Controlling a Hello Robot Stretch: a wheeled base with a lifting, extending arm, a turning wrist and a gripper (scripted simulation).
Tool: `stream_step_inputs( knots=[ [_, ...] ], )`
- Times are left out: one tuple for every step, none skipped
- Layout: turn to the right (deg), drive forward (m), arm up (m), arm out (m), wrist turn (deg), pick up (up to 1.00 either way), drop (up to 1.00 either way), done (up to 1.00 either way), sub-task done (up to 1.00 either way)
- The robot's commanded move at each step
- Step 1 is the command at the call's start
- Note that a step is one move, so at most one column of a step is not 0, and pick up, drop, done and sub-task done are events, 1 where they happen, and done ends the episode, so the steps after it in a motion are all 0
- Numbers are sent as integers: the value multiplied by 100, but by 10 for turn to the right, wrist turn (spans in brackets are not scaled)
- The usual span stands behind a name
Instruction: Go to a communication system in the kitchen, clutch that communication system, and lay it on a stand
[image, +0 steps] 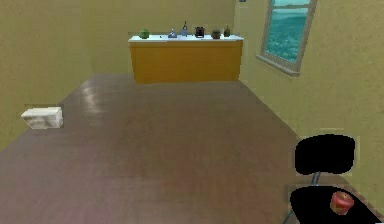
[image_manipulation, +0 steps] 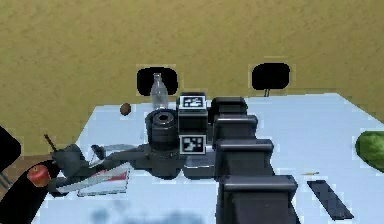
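I have the arm (image_manipulation: 245, 170) reaching across the near counter (image_manipulation: 300, 125), which has a pale top. The pincer (image_manipulation: 78, 172) shows toward the arm side view's left, with a flat book (image_manipulation: 108, 182) with a red edge lying at its fingers (image_manipulation: 110, 158). With the book there I cannot tell whether the pincer holds anything, nor how its fingers stand.

The one phone-shaped thing I see is a flat dark slab (image_manipulation: 328, 198). It lies on the near counter to the right of the arm, well apart from the pincer. A clear bottle (image_manipulation: 158, 88) stands upright near the counter's far edge, with a brown ball (image_manipulation: 125, 108) to its left. A green thing (image_manipulation: 372, 150) sits at the right edge.

In the forward view brown floor (image: 170, 140) runs to a far counter (image: 185, 62) with an orange front. Several small things stand on it, too small to name. A window (image: 290, 35) is on the right wall and a white box (image: 42, 118) lies on the floor at left. At lower right a red thing (image: 342, 202) rests on a black chair (image: 325, 155).
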Motion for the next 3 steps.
stream_step_inputs(
  knots=[
    [0,0,0,0,-450,0,0,0,0],
    [0,0,0,0,-150,0,0,0,0],
    [0,0,0,-10,0,0,0,0,0]
  ],
)
